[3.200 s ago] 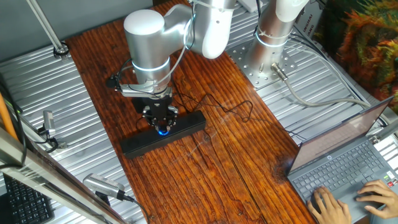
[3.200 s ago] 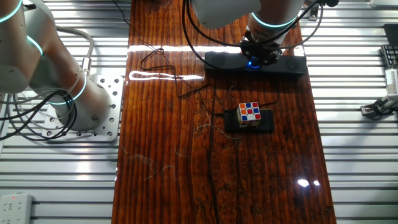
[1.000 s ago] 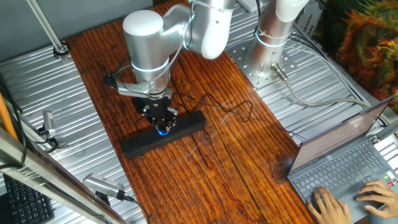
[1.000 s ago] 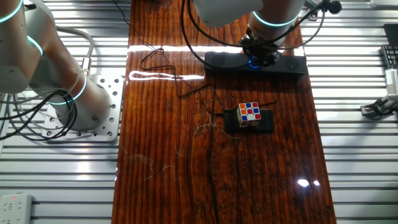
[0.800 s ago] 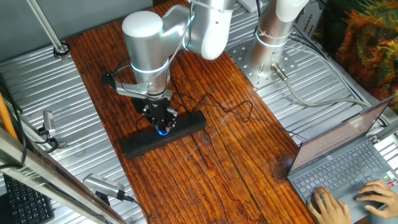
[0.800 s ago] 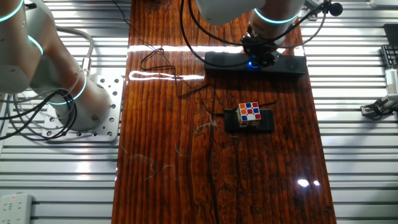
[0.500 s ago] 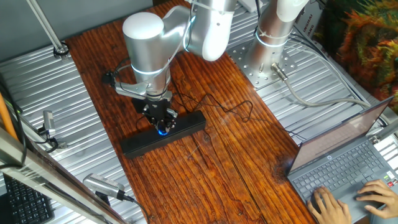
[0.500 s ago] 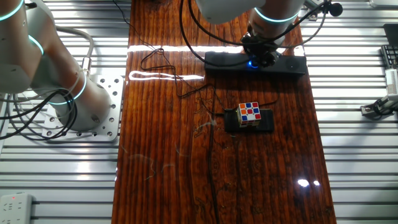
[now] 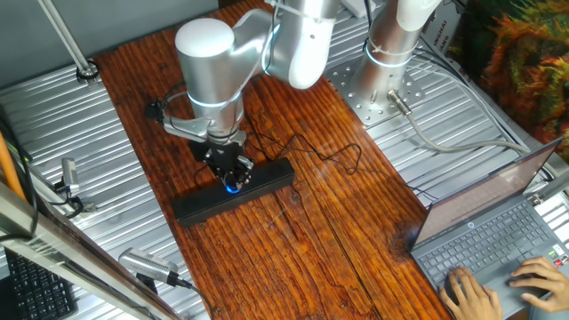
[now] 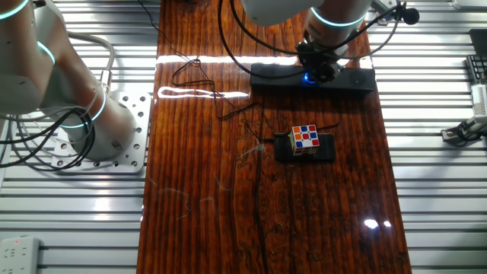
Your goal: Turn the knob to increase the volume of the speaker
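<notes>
Barely any change from earlier: the wrist has rotated slightly, the speaker (image 9: pixel 233 190) has not shifted on the wooden table (image 9: pixel 338 240). The arm reaches straight down, gripper (image 9: pixel 232 180) clamped on the knob (image 10: pixel 310 76) midway along the bar, blue glow showing between the fingers. In front of the speaker, the cube (image 10: pixel 305 138) sits on a black pad (image 10: pixel 324 148), well apart.

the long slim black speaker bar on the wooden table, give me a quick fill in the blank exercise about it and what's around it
1. The long slim black speaker bar has a knob ringed by a glowing ____ light.
2. The two-finger gripper sits directly over the ____.
3. The multicoloured cube rests on a small black oblong ____.
4. A person's hands rest on a ____ keyboard.

Missing words: blue; knob; pad; laptop
</notes>
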